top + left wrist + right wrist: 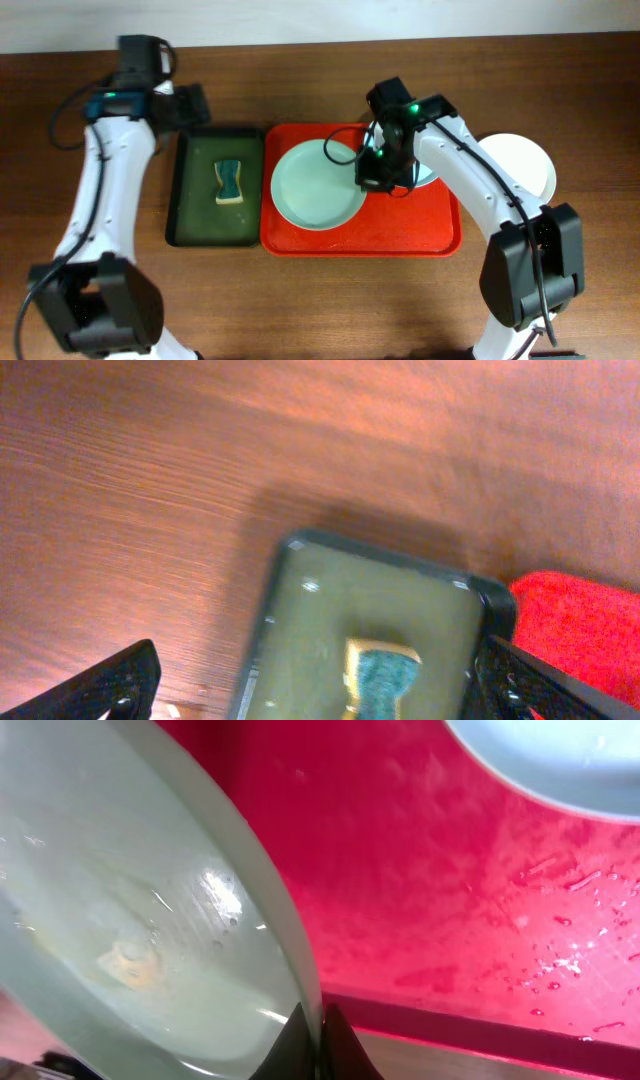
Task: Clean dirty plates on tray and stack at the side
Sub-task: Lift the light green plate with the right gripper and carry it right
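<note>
A round, shallow mint plate point(318, 185) is held above the left half of the red tray point(400, 235) at the centre of the overhead frame, its glossy glaze catching the light. The right gripper point(320, 1040) is closed on the plate's right rim, the thin edge pinched between two dark, pointed fingertips at the bottom of the wrist view. A small yellow smear point(130, 960) marks the plate's smooth inner face at lower left of that view.

A second plate point(560, 760), pale blue and just as shallow, curves into the upper right corner of the wrist view, apart from the first, on the tray floor. In the overhead view it is mostly hidden under the gripper. The tray is rectangular plastic with rounded corners and a raised rim, and its floor is beaded with water droplets point(570, 960) at the right.

A white plate point(525, 165) sits off the tray on the table point(330, 300) at the right of the overhead frame, partly covered by the right arm. The table is dark, streaky wood grain.

Just left of the red tray lies a narrower dark green tray point(185, 200), also round-cornered, holding a waisted sponge point(230, 182) of teal and yellow. The left gripper point(320, 660) hangs above the green tray's upper end, its black fingers spread wide to the lower corners of its wrist view and holding nothing.
</note>
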`<act>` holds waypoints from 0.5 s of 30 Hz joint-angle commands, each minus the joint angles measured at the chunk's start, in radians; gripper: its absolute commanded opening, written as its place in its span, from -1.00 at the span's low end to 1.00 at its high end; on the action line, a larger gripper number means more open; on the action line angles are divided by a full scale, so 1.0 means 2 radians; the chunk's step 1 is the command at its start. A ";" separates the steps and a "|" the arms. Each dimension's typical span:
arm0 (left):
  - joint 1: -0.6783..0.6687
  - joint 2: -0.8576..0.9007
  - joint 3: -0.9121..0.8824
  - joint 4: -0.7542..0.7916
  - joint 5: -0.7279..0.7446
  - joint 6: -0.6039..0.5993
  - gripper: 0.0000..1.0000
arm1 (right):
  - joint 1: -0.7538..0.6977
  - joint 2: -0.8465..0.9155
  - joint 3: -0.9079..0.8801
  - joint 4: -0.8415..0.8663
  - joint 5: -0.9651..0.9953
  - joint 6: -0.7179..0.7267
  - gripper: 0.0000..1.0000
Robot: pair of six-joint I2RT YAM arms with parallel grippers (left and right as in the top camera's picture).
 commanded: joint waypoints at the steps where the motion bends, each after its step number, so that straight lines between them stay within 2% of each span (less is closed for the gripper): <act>1: 0.047 -0.022 0.010 -0.002 -0.012 0.006 0.99 | 0.026 -0.012 0.041 0.027 -0.003 0.028 -0.92; 4: 0.067 -0.022 0.010 -0.002 -0.012 0.006 0.99 | 0.074 -0.011 0.042 0.097 0.052 0.075 -0.92; 7: 0.068 -0.022 0.010 -0.002 -0.012 0.006 0.99 | 0.147 -0.009 0.042 0.150 0.181 0.085 -0.92; 10: 0.067 -0.022 0.010 -0.002 -0.012 0.006 0.99 | 0.210 -0.009 0.042 0.155 0.318 0.085 -0.92; 15: 0.068 -0.022 0.010 -0.002 -0.012 0.006 0.99 | 0.303 -0.009 0.042 0.194 0.546 0.019 -0.92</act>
